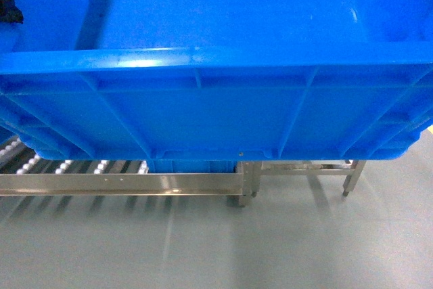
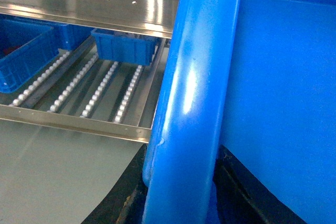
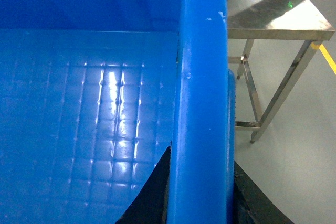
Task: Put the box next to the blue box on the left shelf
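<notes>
The box [image 1: 216,93] fills the head view, held up in the air at the near side of the left shelf [image 1: 122,183], its bottom edge above the front rail and not yet on the rollers. Each gripper pinches a side rim: the left gripper [image 2: 178,203] and the right gripper [image 3: 199,203] show only dark jaws either side of the rim (the grip depth is hidden). My worry is that a slip or an uneven push could tilt the box, catch the rail, or knock the small blue box [image 2: 125,47] farther in.
</notes>
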Available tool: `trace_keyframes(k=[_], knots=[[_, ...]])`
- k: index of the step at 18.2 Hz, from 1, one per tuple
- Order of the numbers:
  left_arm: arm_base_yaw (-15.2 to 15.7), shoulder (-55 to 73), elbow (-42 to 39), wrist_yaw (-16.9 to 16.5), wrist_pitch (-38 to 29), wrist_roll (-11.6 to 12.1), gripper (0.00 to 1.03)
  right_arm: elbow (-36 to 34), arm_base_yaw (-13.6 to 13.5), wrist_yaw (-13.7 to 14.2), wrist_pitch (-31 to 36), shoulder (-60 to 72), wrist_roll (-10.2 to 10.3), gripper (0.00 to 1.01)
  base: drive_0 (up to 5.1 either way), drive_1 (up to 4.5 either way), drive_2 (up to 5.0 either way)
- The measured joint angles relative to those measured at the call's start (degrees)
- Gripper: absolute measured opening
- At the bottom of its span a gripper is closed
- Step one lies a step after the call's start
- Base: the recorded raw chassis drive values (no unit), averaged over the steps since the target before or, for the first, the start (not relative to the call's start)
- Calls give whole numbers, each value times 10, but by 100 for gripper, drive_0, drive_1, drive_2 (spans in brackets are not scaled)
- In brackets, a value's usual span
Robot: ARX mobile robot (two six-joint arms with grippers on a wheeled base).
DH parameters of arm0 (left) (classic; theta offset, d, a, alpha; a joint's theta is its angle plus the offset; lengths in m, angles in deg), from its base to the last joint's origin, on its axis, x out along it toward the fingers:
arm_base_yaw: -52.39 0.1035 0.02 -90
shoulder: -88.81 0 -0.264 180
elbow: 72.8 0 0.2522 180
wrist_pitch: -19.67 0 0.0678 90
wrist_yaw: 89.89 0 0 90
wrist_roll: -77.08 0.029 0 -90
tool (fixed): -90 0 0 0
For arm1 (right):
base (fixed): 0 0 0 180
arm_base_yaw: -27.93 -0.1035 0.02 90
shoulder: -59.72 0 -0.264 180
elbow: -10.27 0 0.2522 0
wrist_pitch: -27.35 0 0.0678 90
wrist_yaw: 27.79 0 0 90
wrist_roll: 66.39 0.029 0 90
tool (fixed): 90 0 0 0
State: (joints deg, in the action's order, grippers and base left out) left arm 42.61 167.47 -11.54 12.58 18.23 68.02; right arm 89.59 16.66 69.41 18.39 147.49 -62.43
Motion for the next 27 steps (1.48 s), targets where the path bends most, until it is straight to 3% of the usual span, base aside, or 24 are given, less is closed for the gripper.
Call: trace_keyframes(k=[27], knots=[[0,0,0,0,-2,0,32,0,0,1,2,-1,-1,18,-495,241,241]])
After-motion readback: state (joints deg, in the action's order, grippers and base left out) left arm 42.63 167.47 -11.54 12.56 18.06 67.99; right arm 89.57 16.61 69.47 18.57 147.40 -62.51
